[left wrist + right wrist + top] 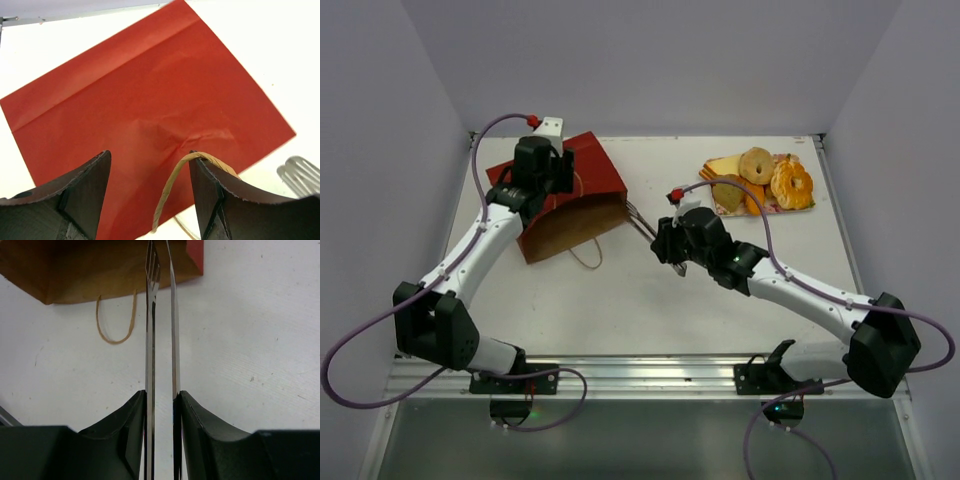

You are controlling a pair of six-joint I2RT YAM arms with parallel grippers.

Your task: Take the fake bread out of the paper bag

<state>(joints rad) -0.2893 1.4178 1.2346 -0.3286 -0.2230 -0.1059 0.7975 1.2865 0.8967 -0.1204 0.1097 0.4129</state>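
Tool: my right gripper (pixel 162 395) pinches a pair of metal tongs (pixel 151 295), its fingers pressing on both blades. The 2 blades stand almost together with only a thin gap, and I see nothing caught between them.
Tong tips: they reach the mouth of the paper bag (pixel 150 95), at the edge of its brown kraft inside. I cannot tell whether they are past the lip.
Left gripper (pixel 150 157): the fingers are spread wide above the bag's red face and clamp nothing. 1 tan loop handle (pixel 172 182) rises between them and leans on 1 finger.
Bag: it lies at the far left of the table (pixel 650 310), mouth toward the right arm. The second handle (pixel 116 342) lies flat on the table in front of the mouth.
Fake bread (pixel 757 165): 2 bagels and some toast-like slices sit on the flowered tray (pixel 786 158) at the far right, well apart from the bag. Any piece inside the bag is hidden in all 3 views.
Handling, bread: I judge it light and fairly stiff, with a smooth rounded crust that thin blades could slip off. I would take a slice across its flat faces, or a bagel across its ring.
Handling, bag: the thin paper is light and crumples easily, so it will likely slide with any pull. I would steady it by the upper lip or the handle.
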